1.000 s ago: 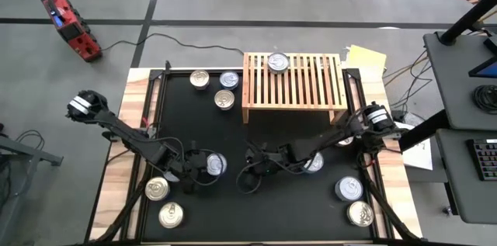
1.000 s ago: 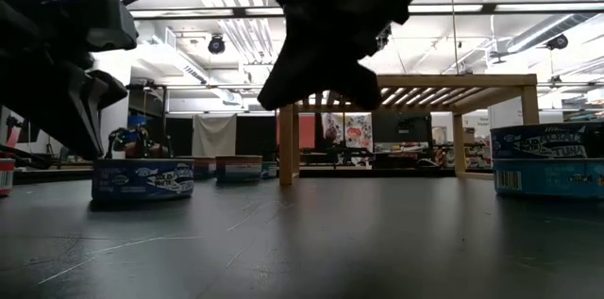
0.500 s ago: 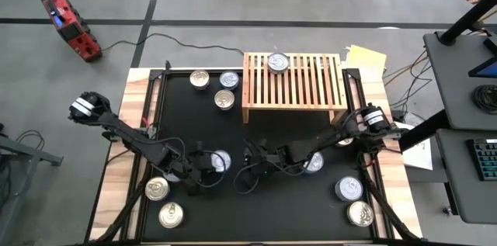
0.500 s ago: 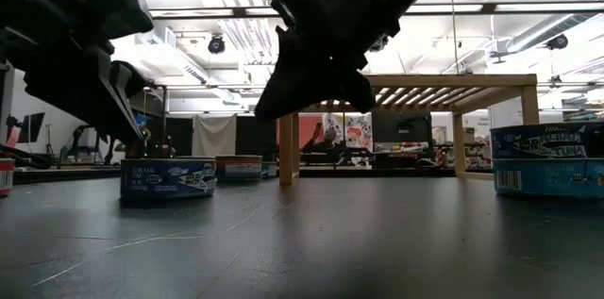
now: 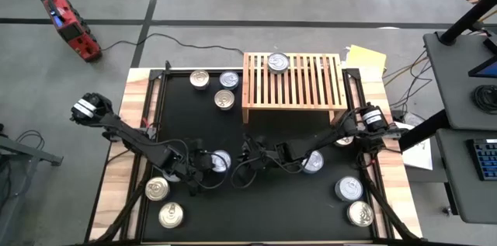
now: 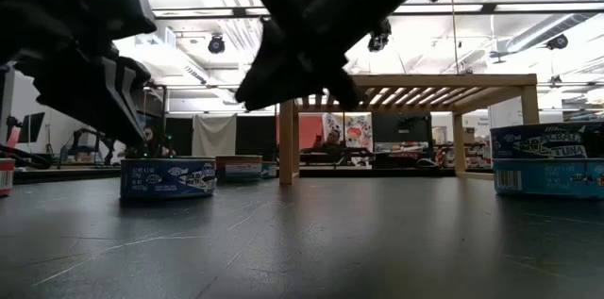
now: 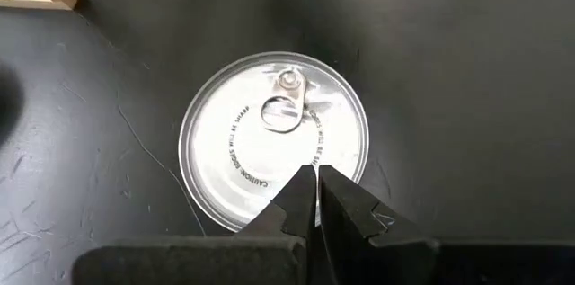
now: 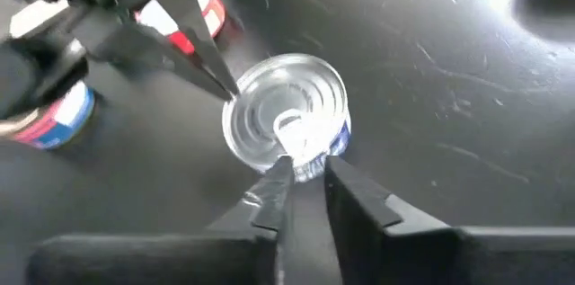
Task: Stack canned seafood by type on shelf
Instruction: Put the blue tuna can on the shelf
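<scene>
A blue-labelled tin (image 5: 220,161) (image 6: 168,178) with a silver pull-tab lid sits flat on the black mat (image 5: 264,207), between the two grippers. My left gripper (image 5: 210,163) (image 7: 316,173) is shut, with its tips at the tin's left side. My right gripper (image 5: 247,157) (image 8: 305,166) hovers narrowly open just right of the tin and above it (image 6: 283,87), touching nothing. The light-wood shelf (image 5: 293,87) (image 6: 453,80) stands at the far side, with one tin (image 5: 278,62) on its slats. My left gripper has its shut fingertips (image 8: 226,94) at the rim of the tin's lid (image 7: 296,209), on the side toward the table's left. The fingers slant down from the left. The tin stays flat on the mat. I cannot tell whether the tips press on it.
Three tins (image 5: 199,79) (image 5: 228,80) (image 5: 224,99) lie left of the shelf, and two more (image 5: 157,188) (image 5: 170,215) near the mat's near-left corner. On the right side are further tins (image 5: 313,162) (image 5: 349,188) (image 5: 359,213). Bare mat lies in the near middle.
My left gripper moved toward the table's right with its fingers shut, and the blue tin slid a little to the right along the mat, then stopped. My right gripper moved toward the table's left, closer to the tin.
</scene>
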Controlling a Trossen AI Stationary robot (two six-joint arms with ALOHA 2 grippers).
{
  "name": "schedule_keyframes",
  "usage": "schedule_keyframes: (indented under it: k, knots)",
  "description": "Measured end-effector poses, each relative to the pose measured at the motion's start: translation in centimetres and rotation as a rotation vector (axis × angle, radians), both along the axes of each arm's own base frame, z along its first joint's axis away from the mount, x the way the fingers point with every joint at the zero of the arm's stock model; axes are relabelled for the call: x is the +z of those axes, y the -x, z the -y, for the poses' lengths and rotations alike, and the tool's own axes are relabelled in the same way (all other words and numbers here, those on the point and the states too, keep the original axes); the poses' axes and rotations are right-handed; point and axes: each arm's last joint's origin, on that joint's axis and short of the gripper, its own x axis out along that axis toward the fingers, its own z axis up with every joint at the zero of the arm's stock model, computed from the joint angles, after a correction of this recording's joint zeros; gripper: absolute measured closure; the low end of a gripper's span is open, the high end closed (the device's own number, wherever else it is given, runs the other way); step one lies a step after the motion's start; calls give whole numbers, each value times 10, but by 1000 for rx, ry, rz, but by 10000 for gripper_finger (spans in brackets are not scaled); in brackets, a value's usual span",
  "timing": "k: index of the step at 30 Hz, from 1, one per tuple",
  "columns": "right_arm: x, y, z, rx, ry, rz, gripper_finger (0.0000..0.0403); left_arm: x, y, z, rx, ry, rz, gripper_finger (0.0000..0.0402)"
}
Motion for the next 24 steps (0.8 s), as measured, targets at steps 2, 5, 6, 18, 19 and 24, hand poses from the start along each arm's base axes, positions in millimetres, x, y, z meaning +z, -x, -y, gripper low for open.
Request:
schedule_keyframes:
  k: [2, 5, 6, 18, 19, 24]
  knots:
    - [-7, -3, 0, 2, 0, 9, 311, -3, 0, 0, -1, -4, -12, 400]
    - [-16, -9, 1, -3, -12, 31, 274, -6, 2, 0, 8, -12, -45, 400]
    - [-19, -11, 2, -9, -15, 29, 262, -7, 2, -1, 12, -12, -51, 400]
    - [-30, -20, 15, -73, -63, 23, 153, -8, 5, -1, 23, -13, -69, 400]
    - [-30, -20, 15, -72, -64, 22, 147, -8, 5, -1, 23, -13, -69, 400]
    - [-32, -21, 14, -61, -80, 26, 119, -8, 5, -1, 21, -15, -72, 400]
